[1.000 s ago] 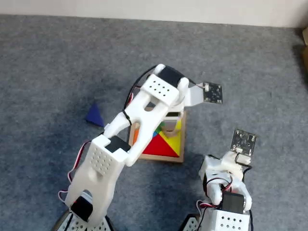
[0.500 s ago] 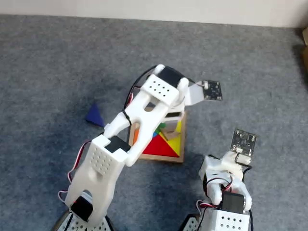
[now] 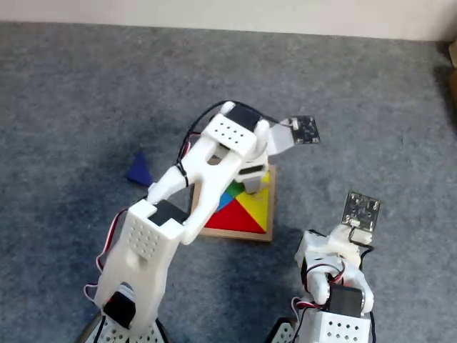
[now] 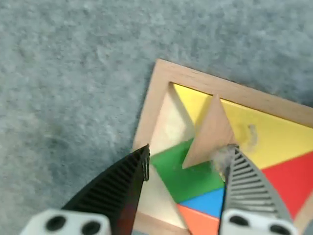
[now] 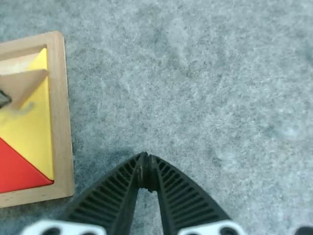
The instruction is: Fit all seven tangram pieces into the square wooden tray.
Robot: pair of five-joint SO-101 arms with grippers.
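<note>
The square wooden tray (image 3: 270, 218) lies mid-table under my left arm. In the left wrist view it holds yellow (image 4: 274, 137), red (image 4: 288, 181), green (image 4: 188, 178), blue (image 4: 208, 203) and orange (image 4: 195, 218) pieces. A plain wood-coloured triangle (image 4: 210, 132) rests tilted over the yellow and green ones. My left gripper (image 4: 188, 152) hangs open just above it, one finger (image 4: 239, 178) beside the triangle's corner. A dark blue triangle (image 3: 140, 170) lies on the carpet left of the tray. My right gripper (image 5: 146, 171) is shut and empty over the carpet, right of the tray (image 5: 63, 122).
Grey carpet covers the whole table. Bare tray floor (image 4: 168, 122) shows near the tray's corner, beside the green piece. The right arm's base (image 3: 335, 300) sits folded at the front right.
My left arm has drawn back a little toward the left, uncovering more of the tray's coloured pieces. The right arm has not moved.
</note>
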